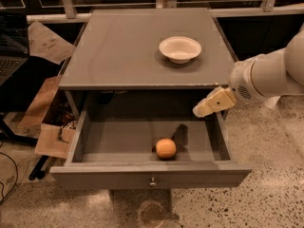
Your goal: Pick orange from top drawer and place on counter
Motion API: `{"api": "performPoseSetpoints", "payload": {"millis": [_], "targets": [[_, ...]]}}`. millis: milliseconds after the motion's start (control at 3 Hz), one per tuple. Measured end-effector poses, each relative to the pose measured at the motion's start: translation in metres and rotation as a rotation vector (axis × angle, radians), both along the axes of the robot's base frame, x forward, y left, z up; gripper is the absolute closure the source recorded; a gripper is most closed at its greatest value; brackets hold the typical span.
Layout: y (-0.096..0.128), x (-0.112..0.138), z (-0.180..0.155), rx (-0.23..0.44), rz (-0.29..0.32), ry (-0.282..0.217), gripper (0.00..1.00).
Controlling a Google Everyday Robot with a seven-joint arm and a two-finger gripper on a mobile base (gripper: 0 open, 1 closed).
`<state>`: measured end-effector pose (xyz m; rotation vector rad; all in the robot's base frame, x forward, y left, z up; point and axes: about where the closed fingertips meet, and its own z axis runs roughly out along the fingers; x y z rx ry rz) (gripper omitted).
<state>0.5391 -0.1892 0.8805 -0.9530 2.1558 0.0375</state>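
The orange [166,148] lies in the open top drawer [151,174], near the front and a little right of centre. The drawer is pulled out, and its knob [152,180] shows on the front panel. The counter [118,51] is the grey top of the cabinet. My gripper [198,110] is at the end of the white arm that comes in from the right. It hangs over the drawer's right rear part, above and to the right of the orange, apart from it.
A shallow white bowl [180,49] sits on the counter's right rear part. Cardboard and paper [45,118] lie on the floor to the left of the cabinet. A railing [142,11] runs behind the cabinet. Speckled floor is in front and to the right.
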Motion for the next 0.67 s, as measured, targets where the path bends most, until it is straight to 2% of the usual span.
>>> {"api": "performPoseSetpoints", "payload": {"millis": [333,667], "targets": [[0.006,0.001,-0.018,0.026,-0.020,0.023,0.00],[0.019,0.009,-0.061,0.076,-0.019,0.097,0.00]]}}
